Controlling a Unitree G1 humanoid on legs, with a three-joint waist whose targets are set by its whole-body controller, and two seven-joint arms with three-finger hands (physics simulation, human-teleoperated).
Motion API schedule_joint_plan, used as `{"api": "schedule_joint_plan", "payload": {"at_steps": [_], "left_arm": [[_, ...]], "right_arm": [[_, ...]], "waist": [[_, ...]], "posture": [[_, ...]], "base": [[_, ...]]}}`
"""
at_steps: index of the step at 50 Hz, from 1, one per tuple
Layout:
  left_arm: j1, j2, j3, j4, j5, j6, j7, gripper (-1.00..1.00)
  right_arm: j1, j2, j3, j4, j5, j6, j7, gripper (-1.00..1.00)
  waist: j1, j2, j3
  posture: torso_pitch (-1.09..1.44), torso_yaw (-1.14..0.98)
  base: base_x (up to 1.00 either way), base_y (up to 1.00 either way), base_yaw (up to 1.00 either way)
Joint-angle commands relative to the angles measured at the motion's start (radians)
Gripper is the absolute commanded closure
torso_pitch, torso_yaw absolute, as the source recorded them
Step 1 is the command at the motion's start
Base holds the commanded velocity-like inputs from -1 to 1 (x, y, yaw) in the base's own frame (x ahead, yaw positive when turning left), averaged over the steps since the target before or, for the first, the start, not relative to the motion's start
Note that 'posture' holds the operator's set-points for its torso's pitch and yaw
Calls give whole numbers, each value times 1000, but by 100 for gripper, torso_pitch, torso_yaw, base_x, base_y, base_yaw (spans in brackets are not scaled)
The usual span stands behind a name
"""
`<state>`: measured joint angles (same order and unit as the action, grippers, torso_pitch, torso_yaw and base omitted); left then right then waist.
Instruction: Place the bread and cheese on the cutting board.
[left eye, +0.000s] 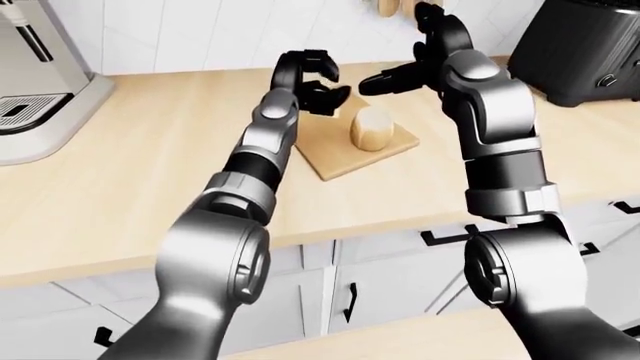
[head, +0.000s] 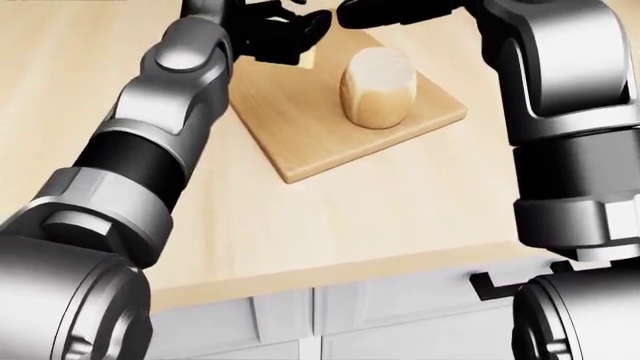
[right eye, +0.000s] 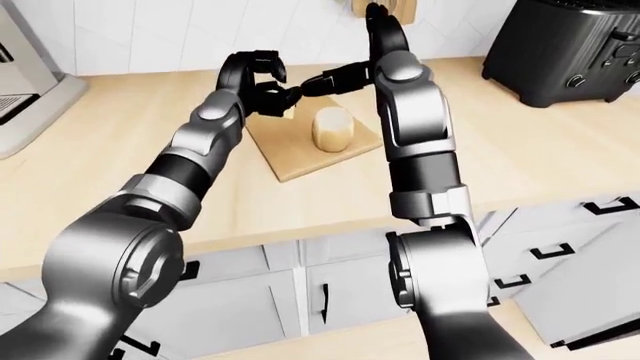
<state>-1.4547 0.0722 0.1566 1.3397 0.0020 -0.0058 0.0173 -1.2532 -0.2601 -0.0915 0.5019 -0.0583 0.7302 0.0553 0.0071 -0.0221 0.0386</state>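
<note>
A wooden cutting board (head: 400, 135) lies on the counter. A pale bread loaf (head: 378, 87) stands upright on it. My left hand (left eye: 318, 81) hovers over the board's upper-left corner with its fingers curled. A pale sliver of the cheese (right eye: 289, 112) shows under those fingers, and the rest of the cheese is hidden. My right hand (left eye: 425, 52) is raised above the board's top edge with its fingers spread. One of its fingers (left eye: 385, 79) points left toward the left hand. It holds nothing.
A black toaster (left eye: 585, 49) stands at the upper right of the counter. A coffee machine (left eye: 35, 75) stands at the left. White cabinet fronts with black handles (left eye: 352, 300) run below the counter edge.
</note>
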Motion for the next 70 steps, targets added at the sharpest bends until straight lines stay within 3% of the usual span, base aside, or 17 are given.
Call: {"api": "schedule_joint_plan", "payload": {"at_steps": [1,4,5,8,9,21,30,37,47,60,70], "left_arm": [[-45,8,1,-44,-4,-32,2,62],[-41,9,2,-42,-7,-41,-1,24],[-42,8,2,-43,-8,-41,-2,0],[-38,8,2,-42,-8,-46,-1,-96],[-37,7,1,-43,-8,-46,-1,-100],[-35,35,9,-51,-27,-33,-1,-100],[-82,103,22,-113,-99,134,-17,-100],[-60,173,10,-216,-150,214,-13,-100],[74,225,-13,-485,-200,347,-5,-100],[262,277,22,-984,-267,482,138,-100],[362,303,45,-1233,-331,486,206,-100]], "right_arm": [[-42,-12,-7,-39,-3,-26,-5,-100],[-44,-15,-8,-40,-3,-24,-3,-100],[-44,-14,-8,-41,-2,-23,-4,-100],[-42,-12,-8,-45,-2,-20,-5,-100],[-41,-12,-7,-47,-1,-19,-5,-100],[-36,-2,-5,-29,0,-39,-13,-100],[-52,-6,-7,-13,2,-54,-19,-100],[-28,-27,-18,-70,4,-43,-21,-100],[74,-70,-30,-275,-8,19,0,-100],[144,-79,-29,-547,-58,116,27,-100],[174,-55,-26,-683,-94,132,40,-100]], "waist": [[0,-2,-35],[0,-2,-35],[0,-2,-35],[0,-3,-35],[0,-3,-35],[-1,0,-37],[-2,6,-35],[-3,10,-32],[-2,11,-29],[-7,16,-19],[-7,23,-17]], "posture": [[0,0],[0,0],[0,0],[0,0],[0,0],[0,0],[0,0],[0,0],[0,0],[0,0],[0,0]], "base": [[0,0,0],[0,0,0],[0,0,0],[0,0,0],[0,0,0],[0,0,0],[0,0,0],[0,0,0],[0,0,0],[0,0,0],[0,0,0]]}}
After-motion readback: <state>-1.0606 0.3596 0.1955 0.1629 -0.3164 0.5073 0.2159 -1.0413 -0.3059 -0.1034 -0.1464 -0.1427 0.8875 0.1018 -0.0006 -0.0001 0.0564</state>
